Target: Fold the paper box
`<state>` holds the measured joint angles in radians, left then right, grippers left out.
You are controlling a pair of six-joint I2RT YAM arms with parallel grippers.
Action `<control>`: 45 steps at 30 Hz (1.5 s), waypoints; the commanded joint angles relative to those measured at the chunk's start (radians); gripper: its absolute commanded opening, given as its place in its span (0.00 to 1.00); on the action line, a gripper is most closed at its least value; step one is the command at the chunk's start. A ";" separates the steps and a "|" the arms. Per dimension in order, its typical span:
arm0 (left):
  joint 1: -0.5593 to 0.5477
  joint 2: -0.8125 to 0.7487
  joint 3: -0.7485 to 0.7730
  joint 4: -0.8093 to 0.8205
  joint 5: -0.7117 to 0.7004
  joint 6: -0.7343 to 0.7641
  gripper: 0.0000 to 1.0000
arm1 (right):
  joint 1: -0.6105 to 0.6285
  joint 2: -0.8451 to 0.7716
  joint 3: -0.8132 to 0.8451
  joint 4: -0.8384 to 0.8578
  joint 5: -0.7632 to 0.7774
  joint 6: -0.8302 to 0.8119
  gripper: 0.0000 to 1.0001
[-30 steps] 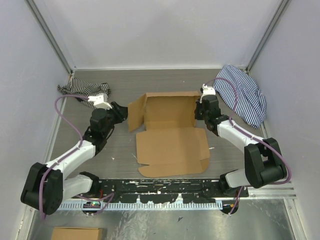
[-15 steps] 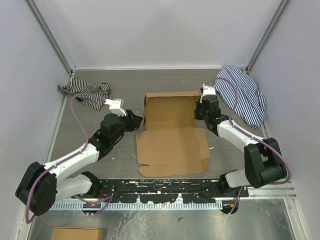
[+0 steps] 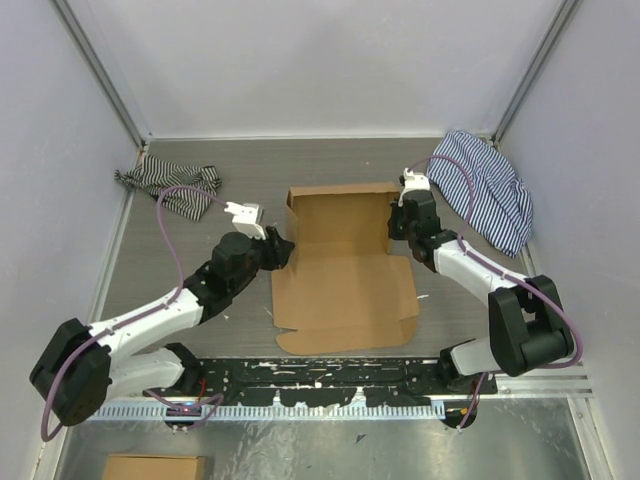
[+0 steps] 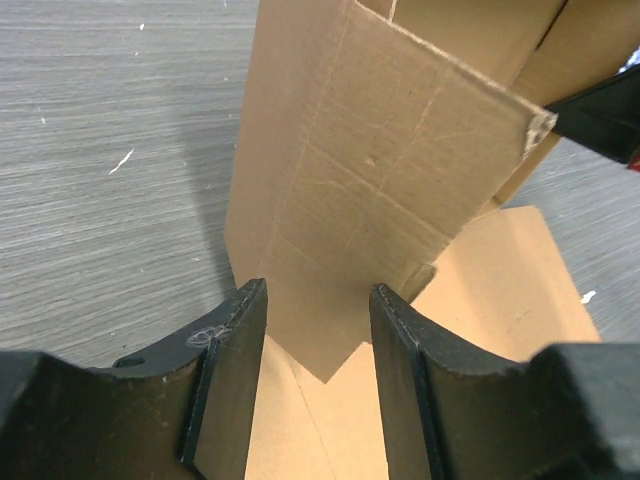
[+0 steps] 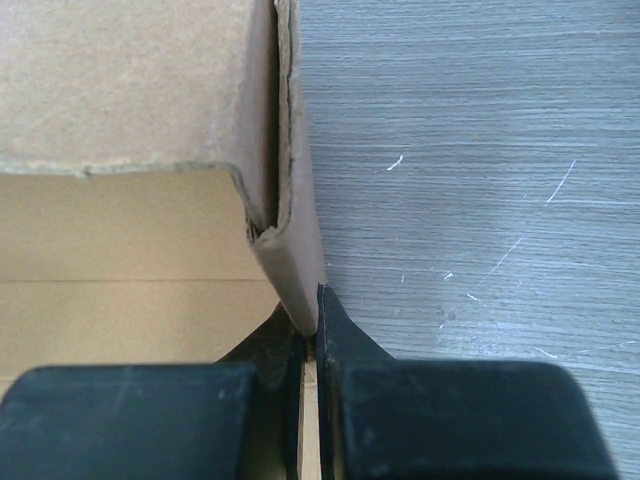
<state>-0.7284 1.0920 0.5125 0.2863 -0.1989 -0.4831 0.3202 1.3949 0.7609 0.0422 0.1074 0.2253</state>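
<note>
Right gripper (image 5: 309, 335) is pinched shut on the right wall of the paper box (image 3: 345, 285), at 3 o'clock of the sheet. Left gripper (image 4: 318, 330) is about half open, fingers apart at the raised left flap at 9 o'clock, not clamping it. Box lies mid-desk (image 3: 250, 170), front flap flat at 6 o'clock. Striped cloth (image 3: 165, 188) sits at 10 o'clock.

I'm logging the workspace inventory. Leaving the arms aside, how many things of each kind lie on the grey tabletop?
paper box: 1
striped cloths: 2 (left cloth, right cloth)
Total: 3
</note>
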 commanded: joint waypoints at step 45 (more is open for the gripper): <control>-0.047 0.386 -0.028 0.595 -0.274 0.239 0.57 | 0.195 -0.175 -0.090 0.001 0.013 0.016 0.01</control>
<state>-0.7643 1.4361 0.5301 0.6884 -0.4950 -0.2661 0.4881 1.2663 0.6685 0.0101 0.1963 0.2424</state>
